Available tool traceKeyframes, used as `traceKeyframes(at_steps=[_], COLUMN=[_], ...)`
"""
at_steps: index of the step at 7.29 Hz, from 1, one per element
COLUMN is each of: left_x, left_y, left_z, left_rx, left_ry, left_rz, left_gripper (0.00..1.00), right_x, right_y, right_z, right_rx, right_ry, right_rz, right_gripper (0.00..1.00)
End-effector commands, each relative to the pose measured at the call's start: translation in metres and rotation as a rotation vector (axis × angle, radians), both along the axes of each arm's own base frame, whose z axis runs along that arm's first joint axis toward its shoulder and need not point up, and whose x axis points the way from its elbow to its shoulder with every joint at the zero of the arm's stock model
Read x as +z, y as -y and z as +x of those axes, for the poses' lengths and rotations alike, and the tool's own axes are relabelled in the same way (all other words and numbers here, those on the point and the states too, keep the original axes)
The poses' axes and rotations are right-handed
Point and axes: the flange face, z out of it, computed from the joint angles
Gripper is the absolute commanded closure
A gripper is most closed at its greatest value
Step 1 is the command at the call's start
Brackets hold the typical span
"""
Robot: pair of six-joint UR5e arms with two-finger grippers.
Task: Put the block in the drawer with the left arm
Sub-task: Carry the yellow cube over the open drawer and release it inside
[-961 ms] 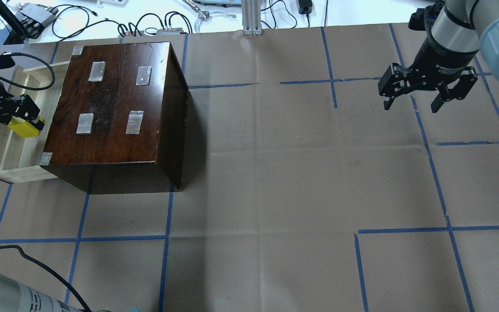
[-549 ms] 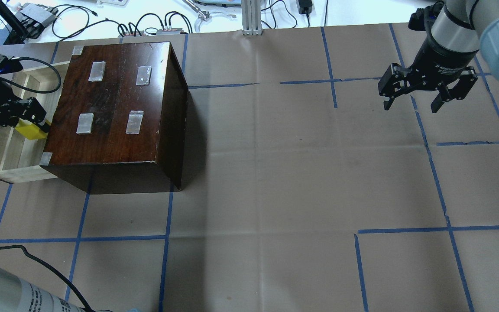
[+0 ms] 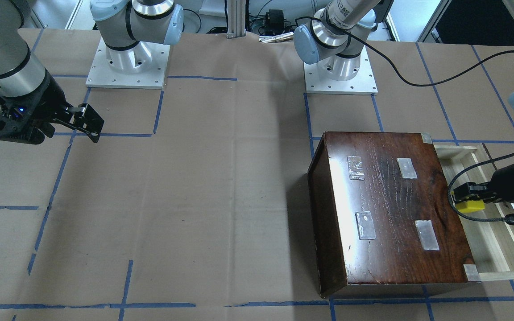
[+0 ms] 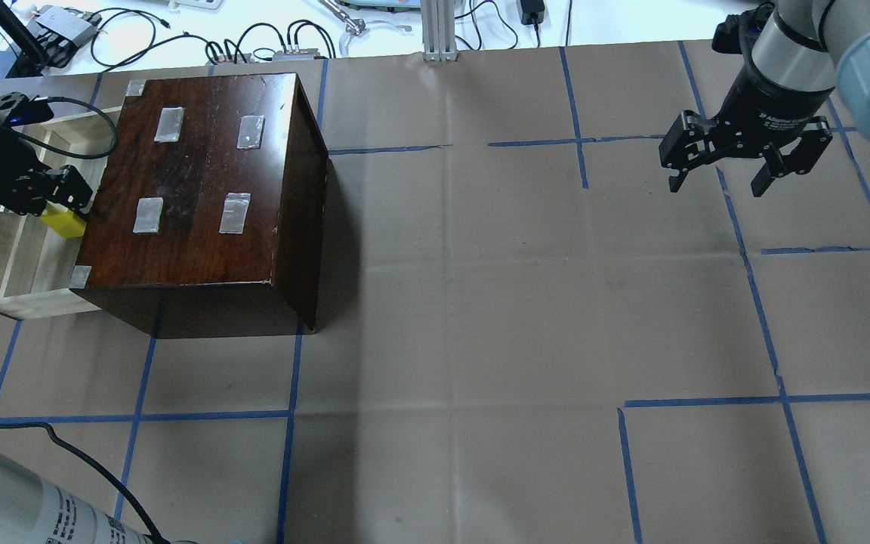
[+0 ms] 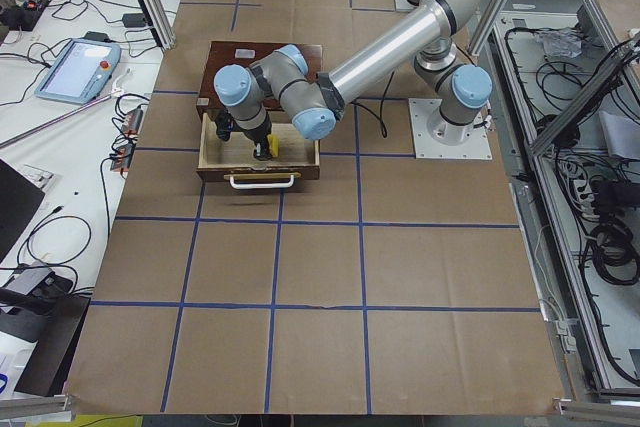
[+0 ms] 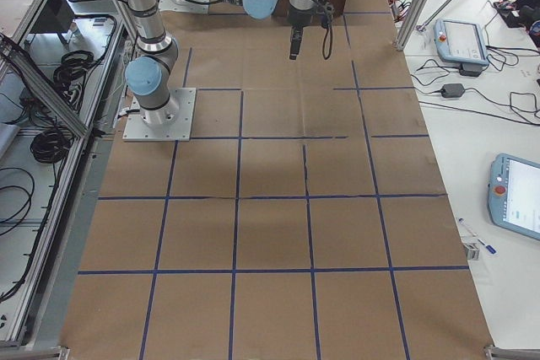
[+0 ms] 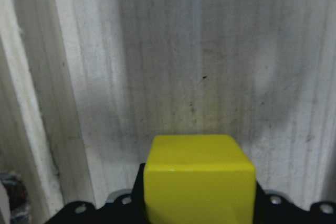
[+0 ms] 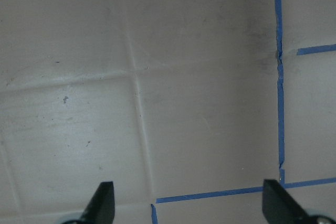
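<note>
My left gripper is shut on the yellow block and holds it low inside the open drawer, close to the dark-brown box. The block also shows in the front view, in the left side view, and in the left wrist view just above the pale drawer floor. The left gripper also shows in the front view. My right gripper hangs open and empty over the table at the far right; it also shows in the front view.
The box has taped patches on its glossy top. Cables and devices lie beyond the table's far edge. Blue tape lines cross the brown paper cover. The left arm's black cable loops over the table.
My left gripper has carried the block to the right and deeper into the drawer, nearer the box's edge. The right arm has not moved.
</note>
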Motion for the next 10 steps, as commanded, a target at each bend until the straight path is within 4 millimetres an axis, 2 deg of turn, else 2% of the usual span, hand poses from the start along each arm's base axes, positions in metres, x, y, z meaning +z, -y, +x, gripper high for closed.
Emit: traceKeyframes(at_steps=[1, 2, 3, 7, 9, 10], left_x=[0.001, 0.002, 0.002, 0.015, 0.034, 0.052], left_y=[0.001, 0.001, 0.001, -0.001, -0.001, -0.006], left_z=[-0.001, -0.001, -0.001, -0.002, -0.002, -0.005], left_rx=[-0.004, -0.006, -0.002, -0.004, -0.006, -0.005], left_ry=[-0.002, 0.0, -0.001, 0.011, 0.029, 0.04], left_rz=[-0.004, -0.005, -0.006, -0.023, -0.052, -0.07], left_gripper=[0.74, 0.45, 0.2, 0.17, 0.17, 0.11], right_x=[0.0, 0.001, 0.0, 0.0, 0.0, 0.0], right_y=[0.0, 0.0, 0.0, 0.0, 0.0, 0.0], right_z=[0.0, 0.0, 0.0, 0.0, 0.0, 0.0], right_rx=[0.001, -0.001, -0.001, 0.001, -0.001, 0.001], right_ry=[0.0, 0.0, 0.0, 0.0, 0.0, 0.0], right_rz=[0.0, -0.002, 0.0, 0.0, 0.0, 0.0], right_gripper=[0.0, 0.0, 0.0, 0.0, 0.0, 0.0])
